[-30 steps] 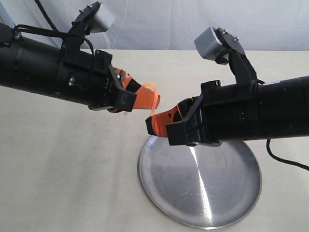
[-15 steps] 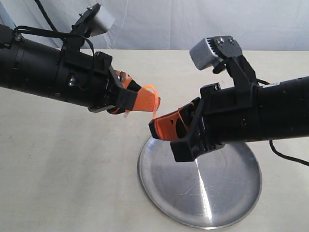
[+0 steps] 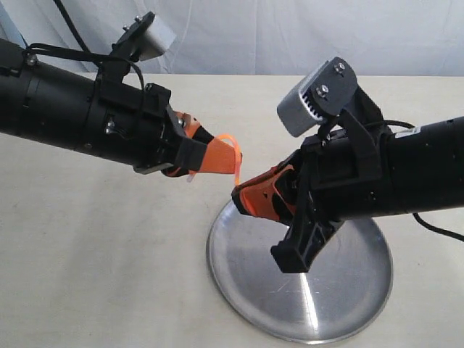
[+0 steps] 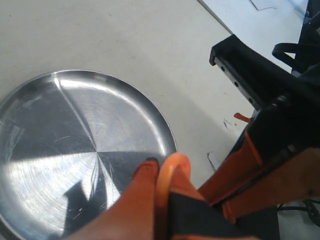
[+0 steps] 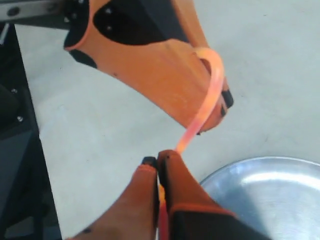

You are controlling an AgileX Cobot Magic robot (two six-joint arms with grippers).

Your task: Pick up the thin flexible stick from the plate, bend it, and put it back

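Note:
The thin flexible stick point(image 3: 233, 149) hangs in the air above the table, curved into an arc between my two grippers. My left gripper point(image 3: 230, 161) is shut on one end, where the stick point(image 4: 167, 172) loops over its orange fingertips. My right gripper point(image 3: 239, 194) is shut on the other end, and the stick point(image 5: 209, 97) runs from its pinched fingers up to the left gripper's orange finger point(image 5: 160, 70). The shiny steel plate point(image 3: 341, 283) lies below and to the right with nothing on it; it also shows as plate point(image 4: 55, 130) and plate point(image 5: 270, 190).
The cream table point(image 3: 94, 246) spreads round the plate. A white cloth backdrop point(image 3: 246, 36) hangs behind the far edge. Both black arms point(image 3: 65, 116) slope inward above the table, and the right arm body point(image 4: 265, 95) stands close beside the left gripper.
The right gripper has rolled about its wrist, its camera swinging left, with its fingertips a little lower and to the right. The stick's arc has opened slightly. The left arm has hardly moved.

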